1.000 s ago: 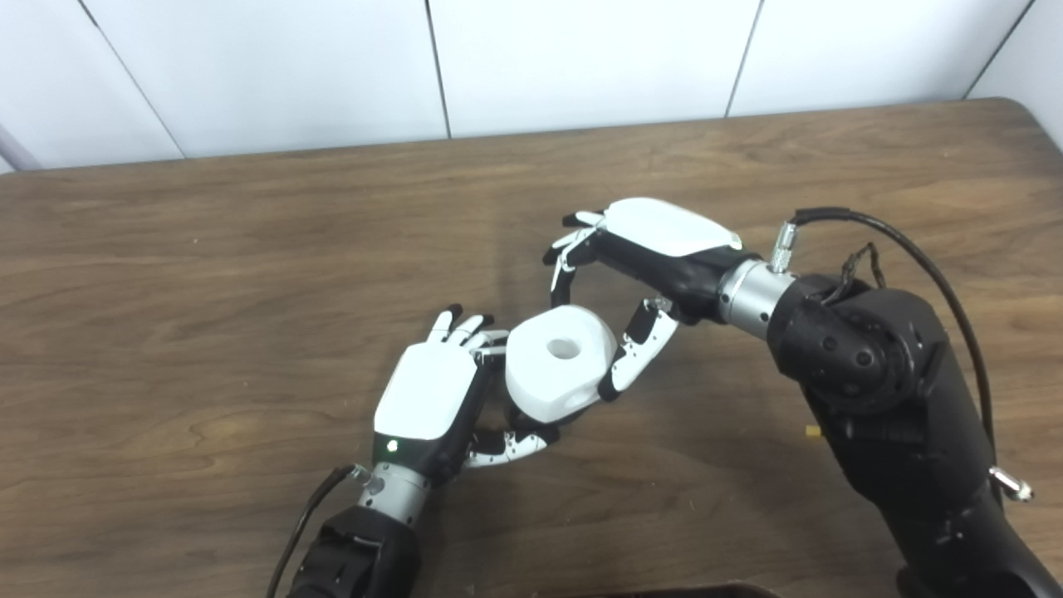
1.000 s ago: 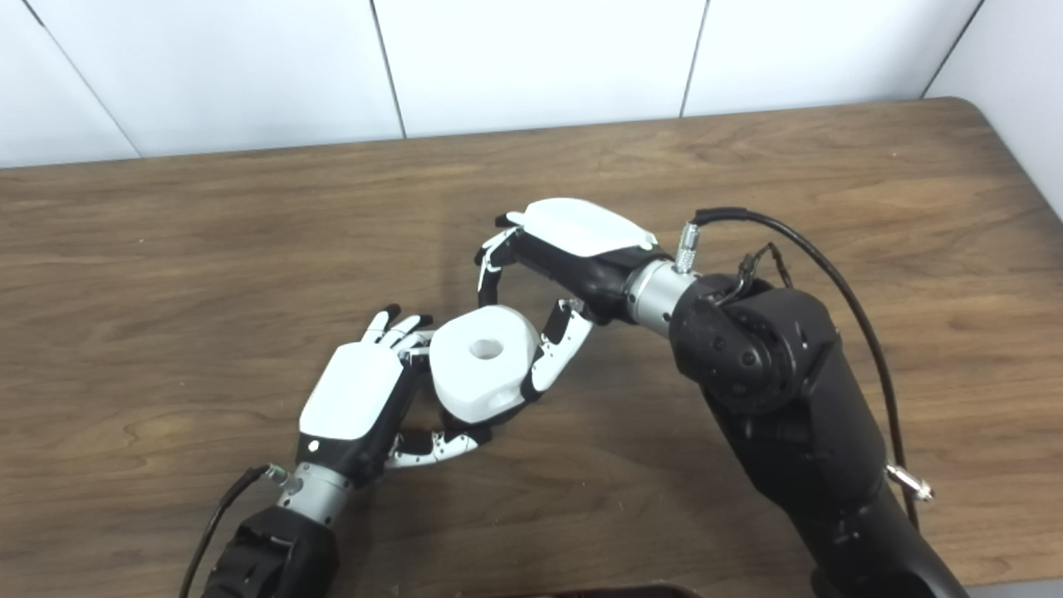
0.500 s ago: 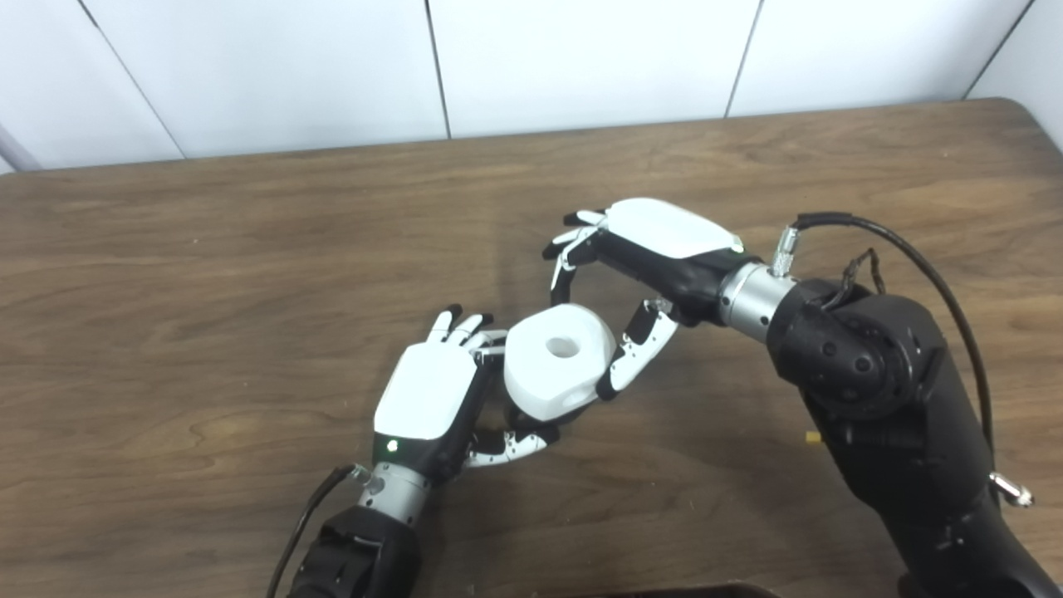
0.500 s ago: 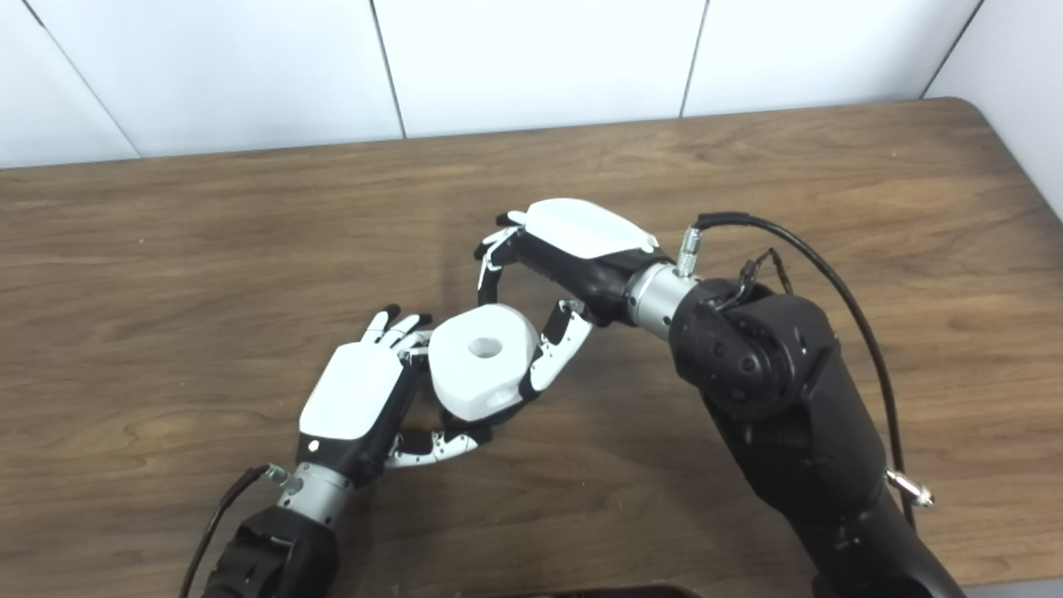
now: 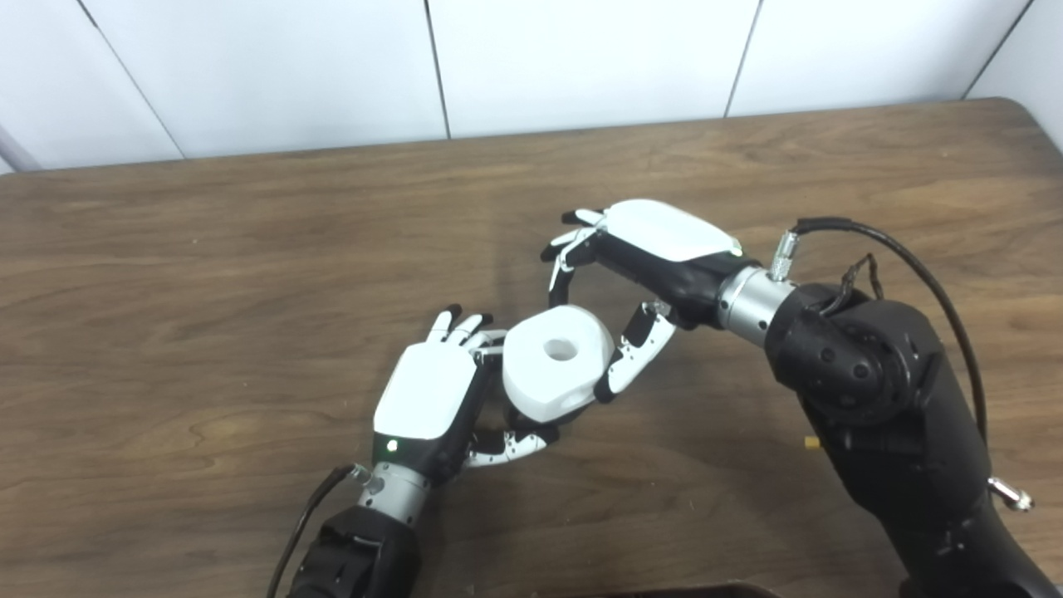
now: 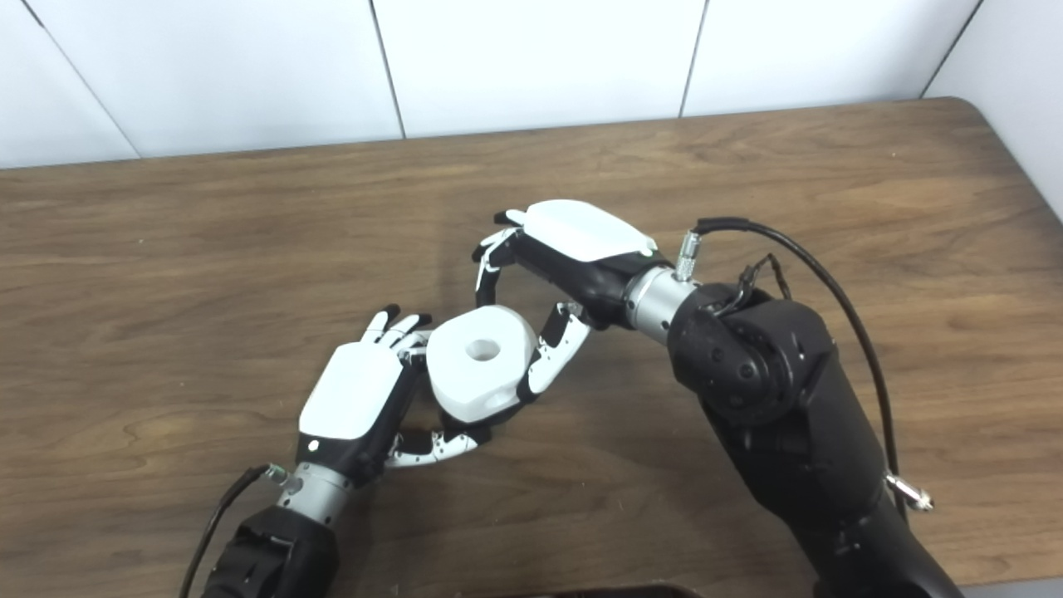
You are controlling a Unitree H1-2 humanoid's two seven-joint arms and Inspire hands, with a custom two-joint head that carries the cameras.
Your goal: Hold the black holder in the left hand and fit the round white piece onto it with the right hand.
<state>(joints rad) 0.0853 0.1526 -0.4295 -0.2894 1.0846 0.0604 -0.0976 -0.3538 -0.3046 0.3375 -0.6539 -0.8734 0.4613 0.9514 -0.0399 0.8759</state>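
The round white piece (image 5: 555, 361), with a hole in its top, sits low over the table's middle. My left hand (image 5: 428, 390) cups it from the left, fingers up along its side and thumb (image 5: 508, 444) curled under it. Only a dark sliver of the black holder (image 5: 496, 397) shows between palm and piece; the rest is hidden. My right hand (image 5: 639, 257) arches over from the right. Its thumb (image 5: 624, 365) rests against the piece's right side, while its curled fingers (image 5: 563, 264) reach down to the far edge, a fingertip against it.
The brown wooden table (image 5: 208, 274) runs back to a white panelled wall. A small yellow bit (image 5: 812, 442) lies beside my right forearm. A dark object (image 5: 664, 591) pokes in at the bottom edge. A cable (image 5: 905, 249) loops off the right wrist.
The white piece and the right thumb have crept slightly left. The right forearm has shifted a little left and down. The left hand has stayed still.
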